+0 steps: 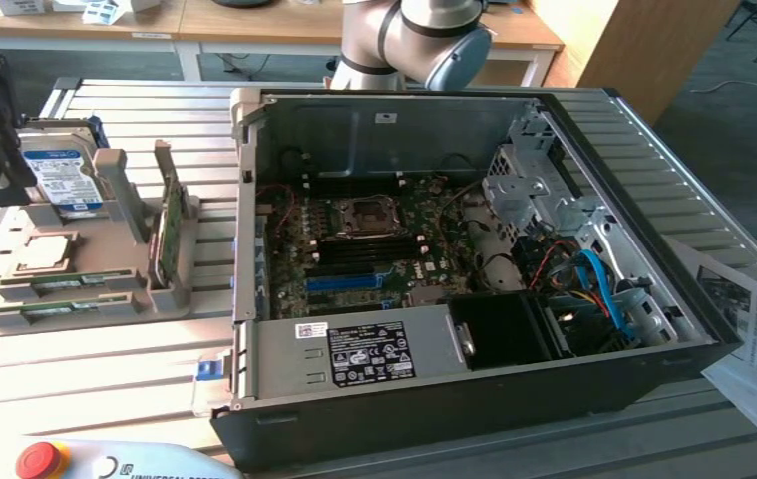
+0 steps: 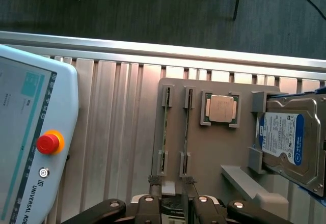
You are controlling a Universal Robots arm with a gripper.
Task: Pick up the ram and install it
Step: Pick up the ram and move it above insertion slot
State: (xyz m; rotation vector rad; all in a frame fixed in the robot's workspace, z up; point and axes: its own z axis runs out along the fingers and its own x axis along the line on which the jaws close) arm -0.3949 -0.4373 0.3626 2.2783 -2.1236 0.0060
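The ram [image 2: 164, 132] stands on its thin edge in a slot of the grey holder [image 2: 219, 147]. The holder lies on the tabletop [image 1: 99, 374], at the exterior view's left of the open computer case [image 1: 485, 409]. The hand [image 2: 172, 186] hangs above the holder, fingers spread and empty, touching nothing. A second, almost equal stick [image 2: 186, 127] stands just beside the ram. I judge that the hand aims at the first one, but this is not sure. For a good grasp the fingers should be centred over one stick alone and go down straight, because the neighbour is very close. A processor chip [image 2: 220, 108], a hard drive [image 2: 285, 142] and a taller green card [image 1: 168, 235] share the holder. A control tablet [image 2: 20, 112] lies near on the tabletop.
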